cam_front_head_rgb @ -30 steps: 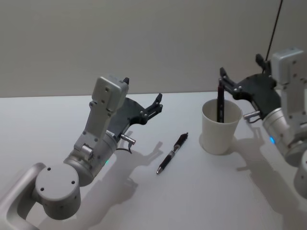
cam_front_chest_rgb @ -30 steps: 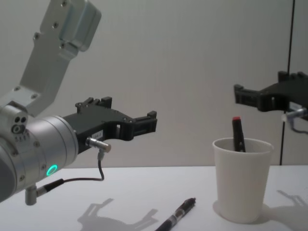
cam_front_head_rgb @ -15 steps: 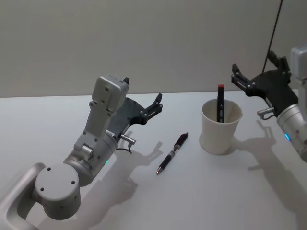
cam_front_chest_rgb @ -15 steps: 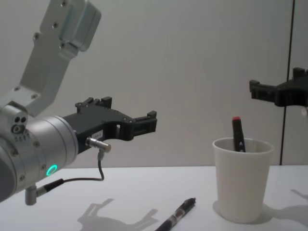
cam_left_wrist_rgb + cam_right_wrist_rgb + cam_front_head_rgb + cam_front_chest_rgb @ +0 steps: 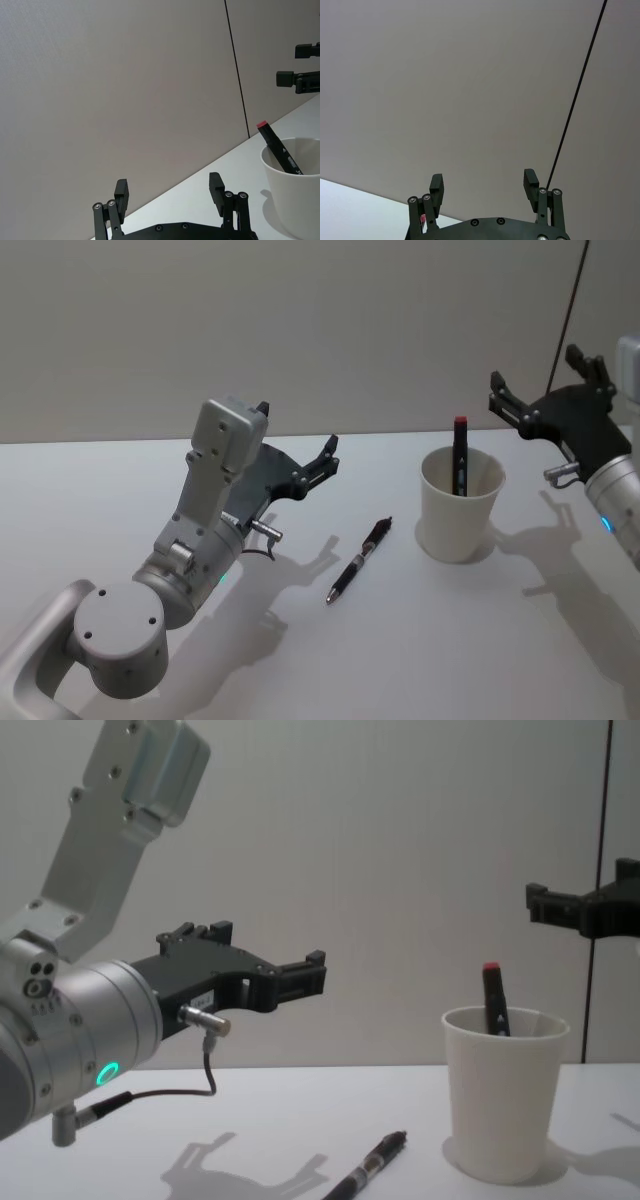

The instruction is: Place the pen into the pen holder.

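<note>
Head view, pen: lies on the surface, below and right of my left claw, well left of my right claw. Its long axis slants toward the pen holder, where a red-capped marker stands.
Left wrist view, left claw: fingers spread, empty, holder ahead.
Right wrist view, right claw: spread, empty.
Chest view, reach: right claw hangs above and beyond the holder; I judge my left nearer the pen.
</note>
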{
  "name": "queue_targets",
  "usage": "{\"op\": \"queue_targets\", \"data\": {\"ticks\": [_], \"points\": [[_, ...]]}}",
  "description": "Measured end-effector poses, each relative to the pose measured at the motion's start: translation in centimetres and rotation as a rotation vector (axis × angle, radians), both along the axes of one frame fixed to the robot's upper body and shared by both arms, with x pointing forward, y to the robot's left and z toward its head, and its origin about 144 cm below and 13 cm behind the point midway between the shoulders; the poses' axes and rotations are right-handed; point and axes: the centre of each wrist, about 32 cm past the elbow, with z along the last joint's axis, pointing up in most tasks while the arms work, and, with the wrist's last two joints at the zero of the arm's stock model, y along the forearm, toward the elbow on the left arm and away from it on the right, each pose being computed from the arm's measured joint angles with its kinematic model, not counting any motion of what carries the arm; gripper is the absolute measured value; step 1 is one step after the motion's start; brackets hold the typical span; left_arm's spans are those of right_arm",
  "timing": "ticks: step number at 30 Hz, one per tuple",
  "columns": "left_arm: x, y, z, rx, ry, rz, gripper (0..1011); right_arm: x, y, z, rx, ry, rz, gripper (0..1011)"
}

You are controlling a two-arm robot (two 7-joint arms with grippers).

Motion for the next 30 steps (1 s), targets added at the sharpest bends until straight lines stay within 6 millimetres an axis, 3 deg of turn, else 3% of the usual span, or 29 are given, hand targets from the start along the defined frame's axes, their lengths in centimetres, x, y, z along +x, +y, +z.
{"op": "queue_targets", "data": {"ticks": [10, 18, 23, 30], "points": [[0.0, 0.0, 0.0, 0.0, 0.0, 0.0, 1001, 0.3, 0.0, 0.8, 0.011, 0.015, 0.06, 1001], [0.0, 0.0, 0.0, 0.0, 0.0, 0.0, 1001, 0.8, -1.4, 2.3, 0.008, 0.069, 0.152, 1001], [0.0, 0.0, 0.0, 0.0, 0.0, 0.0, 1001, 1.0, -3.0, 3.1, 0.0, 0.121, 0.196, 1001], [0.0, 0.0, 0.0, 0.0, 0.0, 0.0, 1001, 0.6, -6.9, 4.5, -0.021, 0.215, 0.24, 1001]]}}
